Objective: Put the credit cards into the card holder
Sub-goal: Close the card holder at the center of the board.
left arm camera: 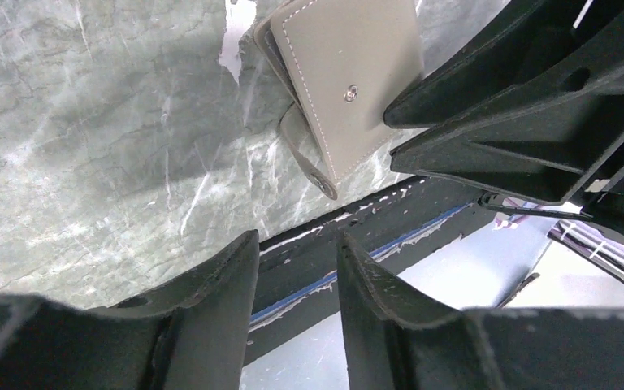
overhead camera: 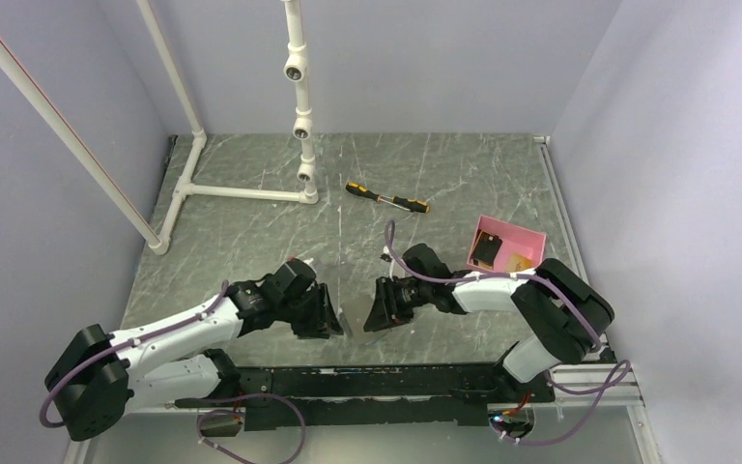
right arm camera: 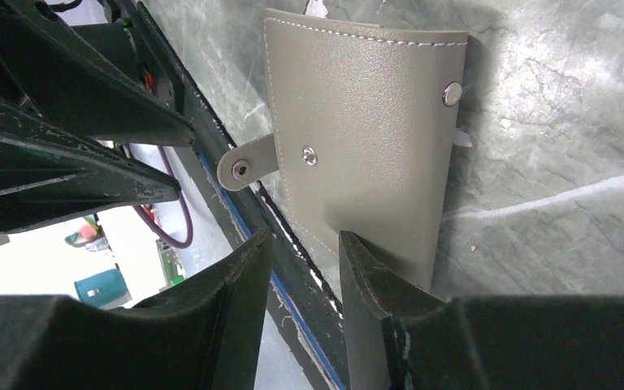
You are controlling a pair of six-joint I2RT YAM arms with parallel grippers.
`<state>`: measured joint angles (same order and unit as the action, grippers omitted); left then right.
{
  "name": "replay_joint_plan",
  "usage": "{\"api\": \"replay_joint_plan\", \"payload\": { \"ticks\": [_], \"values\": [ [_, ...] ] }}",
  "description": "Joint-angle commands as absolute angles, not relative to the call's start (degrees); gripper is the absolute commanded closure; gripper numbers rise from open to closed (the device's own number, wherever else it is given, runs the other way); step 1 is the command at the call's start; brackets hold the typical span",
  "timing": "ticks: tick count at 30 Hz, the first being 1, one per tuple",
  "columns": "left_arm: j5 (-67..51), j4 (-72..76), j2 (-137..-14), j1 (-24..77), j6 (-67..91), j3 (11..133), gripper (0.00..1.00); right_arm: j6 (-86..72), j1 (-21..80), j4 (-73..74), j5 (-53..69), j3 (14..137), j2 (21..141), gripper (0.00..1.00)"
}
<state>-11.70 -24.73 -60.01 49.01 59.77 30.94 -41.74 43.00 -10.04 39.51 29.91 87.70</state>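
Since no card is in yet, task sits at its start. Tray [overhead camera: 517,227], right of the top view, is well apart from my grippers. Left gripper [left arm camera: 296,240] and right gripper [right arm camera: 305,237]: jaws a little apart, both empty. Holder [right arm camera: 357,138] lies folded between them, strap unsnapped; right fingertip overlaps its edge, contact unclear. Cards [overhead camera: 486,249], dark and tan, lie in tray. Left to do: open holder, fetch cards.

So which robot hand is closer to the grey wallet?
The right one. The right gripper is right at the card holder, with one of its fingers over the lower edge. The left gripper is a little way off, over the tabletop, not touching.
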Motion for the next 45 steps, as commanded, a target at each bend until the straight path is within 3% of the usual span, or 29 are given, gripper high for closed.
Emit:
{"api": "replay_joint_plan", "payload": {
  "ticks": [1,4,12,20,26,37,45],
  "values": [
    [-11.3,-22.5,-60.9,49.2,61.1,31.1,0.52,-40.0,43.9,-10.2,33.8,30.2,90.1,0.61],
    [-11.6,-21.2,-62.4,49.2,60.7,32.2,0.42,-40.1,44.5,-9.9,33.1,30.4,90.0,0.61],
    [-11.0,-21.4,-68.4,49.1,60.0,35.5,0.58,-39.6,45.7,-9.0,31.9,31.1,90.6,0.63],
    [-9.9,-22.5,-70.6,49.2,59.1,37.9,0.48,-39.6,46.0,-8.9,31.8,31.5,90.8,0.63],
    [-10.4,-23.0,-72.5,49.2,58.6,38.7,0.62,-39.3,46.2,-8.8,31.6,31.4,90.9,0.64],
    [-10.3,-25.2,-74.8,49.2,57.4,40.5,0.61,-39.1,46.5,-8.6,30.9,31.5,90.9,0.64],
    [-10.1,-25.2,-73.3,49.2,57.6,40.0,0.82,-39.1,47.4,-8.0,29.9,32.0,90.8,0.64]
  ]
}}
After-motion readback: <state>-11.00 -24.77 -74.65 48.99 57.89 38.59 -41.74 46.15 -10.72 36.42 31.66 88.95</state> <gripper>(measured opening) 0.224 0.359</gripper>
